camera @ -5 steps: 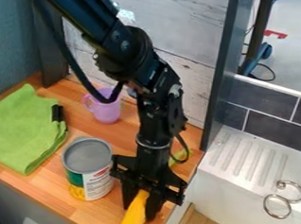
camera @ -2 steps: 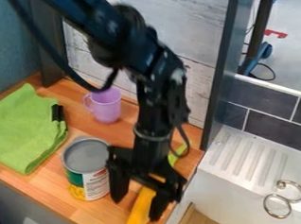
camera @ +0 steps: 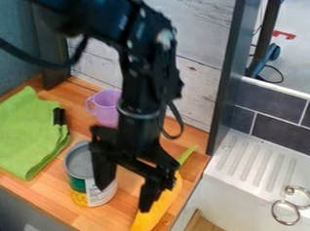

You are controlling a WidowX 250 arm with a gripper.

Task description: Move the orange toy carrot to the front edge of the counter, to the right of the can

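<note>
The yellow, tapering toy with a green tip [camera: 157, 213] lies on the brown wooden counter [camera: 42, 189]. Beside it, the black two-finger gripper [camera: 123, 198] has its fingers spread, holding nothing. Good clearance means not brushing the grey-topped metal can [camera: 80, 167].

The arm [camera: 140, 73] is black, with a bluish sheen on the thick section [camera: 101, 12] high above the hand [camera: 122, 199]. Pale screw-like dots fleck its joints. A grey ring [camera: 137, 115] circles the wrist just above the hand; a thin black cable [camera: 181, 121] bows beside it. A thicker black cable [camera: 30, 59] loops farther up. The hand is black and blocky, with two blunt fingers [camera: 103, 171].
</note>
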